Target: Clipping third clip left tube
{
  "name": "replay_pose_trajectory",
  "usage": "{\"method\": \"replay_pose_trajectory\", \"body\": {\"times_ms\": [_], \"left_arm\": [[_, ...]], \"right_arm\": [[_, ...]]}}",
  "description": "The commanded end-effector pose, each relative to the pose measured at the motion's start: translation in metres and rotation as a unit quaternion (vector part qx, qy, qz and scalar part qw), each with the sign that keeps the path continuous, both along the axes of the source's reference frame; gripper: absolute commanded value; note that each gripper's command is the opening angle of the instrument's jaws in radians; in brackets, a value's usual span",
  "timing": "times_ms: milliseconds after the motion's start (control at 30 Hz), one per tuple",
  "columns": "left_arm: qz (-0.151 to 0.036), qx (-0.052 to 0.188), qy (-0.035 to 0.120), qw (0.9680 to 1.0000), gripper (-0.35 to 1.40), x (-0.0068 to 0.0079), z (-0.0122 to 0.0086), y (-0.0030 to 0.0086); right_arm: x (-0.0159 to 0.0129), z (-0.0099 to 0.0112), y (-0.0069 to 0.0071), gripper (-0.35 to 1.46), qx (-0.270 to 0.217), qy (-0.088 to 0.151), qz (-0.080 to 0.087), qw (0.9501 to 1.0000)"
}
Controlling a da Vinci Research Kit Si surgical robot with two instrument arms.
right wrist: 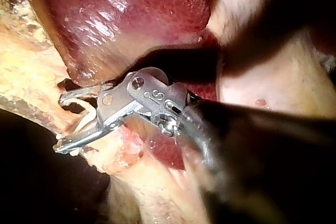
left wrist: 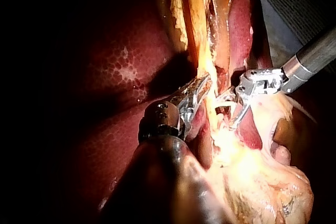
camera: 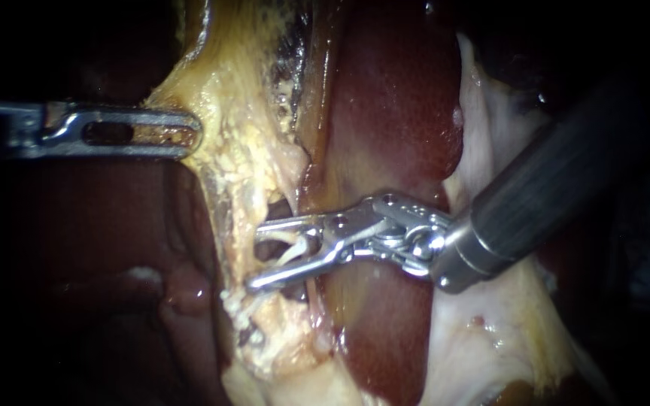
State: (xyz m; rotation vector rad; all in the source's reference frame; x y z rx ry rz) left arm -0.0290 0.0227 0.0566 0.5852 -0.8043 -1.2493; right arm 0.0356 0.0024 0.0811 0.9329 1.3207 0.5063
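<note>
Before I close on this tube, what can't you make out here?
1. Where the tube runs beyond the jaws: endoscope view, buried in yellow tissue.
2. Tissue under the left instrument: left wrist view, its own shaft covers it.

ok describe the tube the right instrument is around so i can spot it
Start at the dark red liver, then the yellow fatty tissue along its left edge. In a dark gap there, the right instrument's open end effector holds not the tube but a clip: a thin pale strand, smooth unlike the lumpy fat.
</note>
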Motion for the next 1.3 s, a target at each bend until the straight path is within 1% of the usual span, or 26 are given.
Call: {"method": "replay_pose_trajectory", "body": {"times_ms": [33,200,267,433,467,567,700,733,833,933,1000,1100,1200,1300], "left_arm": [[0.000,0.000,0.000,1.0000,-0.35,0.0001,-0.0001,0.0000],[0.000,0.001,-0.001,1.0000,-0.35,0.0003,-0.0005,0.0000],[0.000,0.001,0.000,1.0000,-0.35,0.0003,-0.0007,0.0000],[0.000,0.001,0.000,1.0000,-0.35,0.0002,-0.0008,-0.0001],[0.000,0.001,0.000,1.0000,-0.35,0.0002,-0.0008,-0.0001],[0.000,0.001,0.000,1.0000,-0.35,0.0002,-0.0008,-0.0002],[0.000,0.001,0.000,1.0000,-0.35,0.0002,-0.0008,-0.0002],[0.000,0.001,0.000,1.0000,-0.35,0.0002,-0.0008,-0.0002],[0.000,0.001,0.000,1.0000,-0.35,0.0002,-0.0008,-0.0002],[0.000,0.001,0.000,1.0000,-0.35,0.0003,-0.0007,-0.0001],[0.000,0.001,0.000,1.0000,-0.35,0.0004,-0.0006,-0.0001],[0.001,0.001,-0.001,1.0000,-0.35,0.0007,-0.0005,0.0000],[0.001,0.001,-0.001,1.0000,-0.35,0.0009,-0.0002,0.0001],[0.001,0.001,-0.001,1.0000,-0.35,0.0009,0.0000,0.0003]], "right_arm": [[-0.0002,0.0002,-0.0001,0.56,-0.003,-0.007,-0.001,1.0000],[-0.0011,0.0004,-0.0001,0.58,-0.007,-0.028,0.005,0.9996],[-0.0012,0.0003,0.0000,0.58,-0.006,-0.032,0.010,0.9994],[-0.0003,0.0003,0.0001,0.59,-0.007,-0.035,0.013,0.9993],[-0.0001,0.0003,0.0001,0.59,-0.006,-0.032,0.011,0.9994],[0.0007,-0.0001,0.0000,0.59,0.013,-0.013,0.012,0.9998],[0.0015,-0.0012,-0.0006,0.59,0.033,0.022,0.004,0.9992],[0.0015,-0.0017,-0.0008,0.59,0.039,0.033,0.001,0.9987],[0.0013,-0.0029,-0.0010,0.59,0.052,0.054,-0.004,0.9972],[0.0007,-0.0045,-0.0007,0.58,0.066,0.073,-0.009,0.9952],[0.0003,-0.0050,-0.0004,0.58,0.069,0.079,-0.010,0.9944],[-0.0007,-0.0054,0.0000,0.57,0.077,0.080,-0.012,0.9938],[-0.0014,-0.0053,0.0001,0.56,0.083,0.079,-0.014,0.9933],[-0.0012,-0.0051,0.0002,0.56,0.089,0.079,-0.016,0.9927]]}}
